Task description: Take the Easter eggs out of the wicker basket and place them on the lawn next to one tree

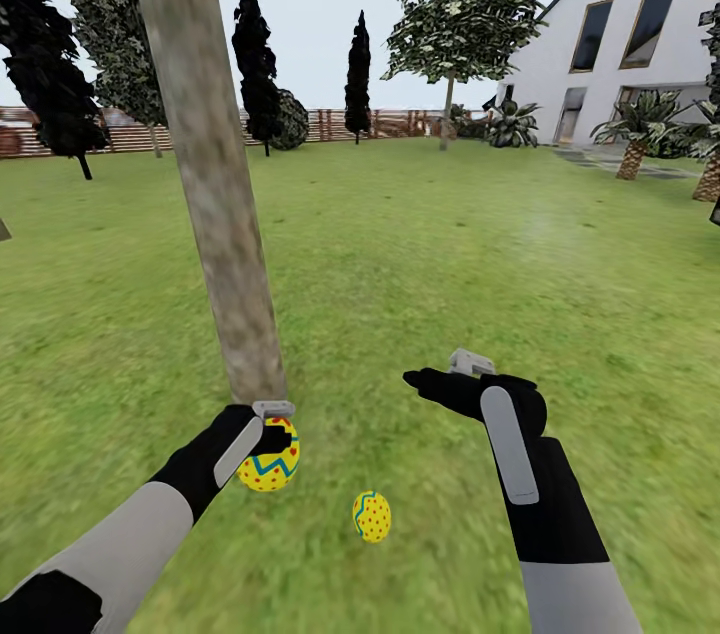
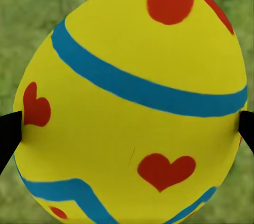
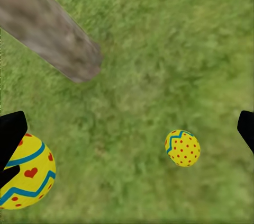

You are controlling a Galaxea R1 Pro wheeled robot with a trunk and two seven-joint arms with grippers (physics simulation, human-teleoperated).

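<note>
My left gripper is shut on a yellow Easter egg with blue bands and red hearts, held low beside the foot of the tree. In the left wrist view that egg sits between the black fingertips. A second Easter egg, with red dots, lies on the lawn a short way from the trunk. My right gripper hovers open and empty above the grass; its wrist view shows the trunk, the dotted egg and the held egg. The wicker basket is out of view.
Dark cypress-like trees and a thin-trunked leafy tree stand far off by a brown slat fence. A white house with palms is at the right. Open grass stretches ahead and to the right.
</note>
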